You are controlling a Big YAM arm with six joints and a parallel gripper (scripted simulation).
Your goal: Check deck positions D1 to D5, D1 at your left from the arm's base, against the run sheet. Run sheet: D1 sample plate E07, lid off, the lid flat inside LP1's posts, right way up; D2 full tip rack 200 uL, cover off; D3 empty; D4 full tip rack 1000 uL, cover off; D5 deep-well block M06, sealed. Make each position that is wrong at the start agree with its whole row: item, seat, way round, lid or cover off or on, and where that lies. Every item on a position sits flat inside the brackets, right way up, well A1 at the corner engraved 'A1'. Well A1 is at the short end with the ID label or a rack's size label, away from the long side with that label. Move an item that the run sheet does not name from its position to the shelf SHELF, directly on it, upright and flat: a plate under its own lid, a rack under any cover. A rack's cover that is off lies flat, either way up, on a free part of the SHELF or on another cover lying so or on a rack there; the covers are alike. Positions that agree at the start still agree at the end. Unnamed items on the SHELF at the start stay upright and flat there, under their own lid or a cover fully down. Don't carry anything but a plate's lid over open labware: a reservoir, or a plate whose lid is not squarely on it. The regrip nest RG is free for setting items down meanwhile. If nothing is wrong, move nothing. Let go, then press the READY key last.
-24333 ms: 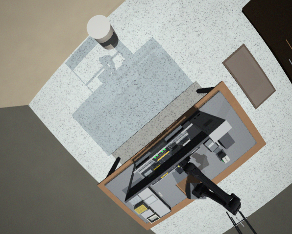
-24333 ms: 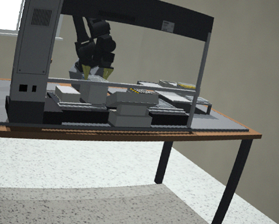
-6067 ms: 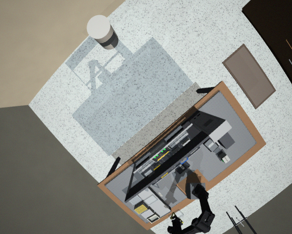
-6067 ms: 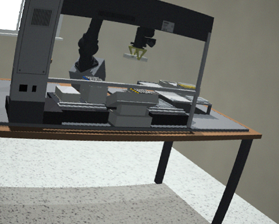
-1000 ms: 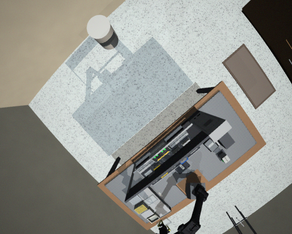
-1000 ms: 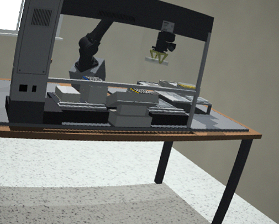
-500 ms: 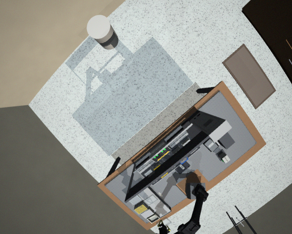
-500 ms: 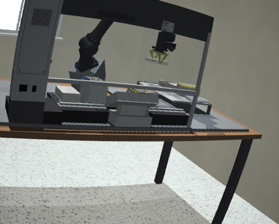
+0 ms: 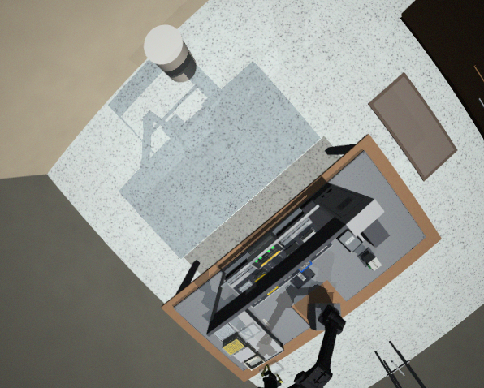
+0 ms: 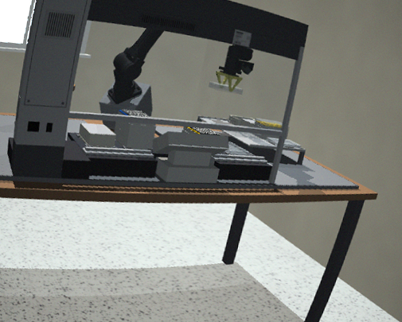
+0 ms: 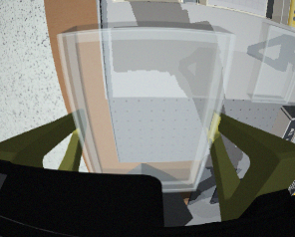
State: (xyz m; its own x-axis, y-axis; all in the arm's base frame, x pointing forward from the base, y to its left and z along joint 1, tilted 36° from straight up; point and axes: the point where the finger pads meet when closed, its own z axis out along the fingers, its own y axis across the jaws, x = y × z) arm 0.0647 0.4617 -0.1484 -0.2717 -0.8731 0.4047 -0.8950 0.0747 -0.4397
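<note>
My gripper (image 11: 146,116) is shut on a clear, thin rectangular lid (image 11: 146,104), its olive fingers on the two long sides. In the exterior view the gripper (image 10: 227,81) holds the lid (image 10: 226,87) level, high above the right end of the table, beyond the deck frame. In the overhead view the gripper (image 9: 270,375) is at the bottom edge, just off the table's near corner. Through the lid I see the table's orange edge and the grey mat. On the deck stand a white block (image 10: 97,134), a blue-labelled rack (image 10: 133,113) and a yellow-labelled rack (image 10: 203,131).
The raised shelf (image 10: 254,139) at the right end carries flat plates and a yellow-topped rack (image 10: 269,123), also in the overhead view (image 9: 233,347). The deck's black gantry (image 10: 197,12) and its grey post (image 10: 287,114) stand well away from the gripper.
</note>
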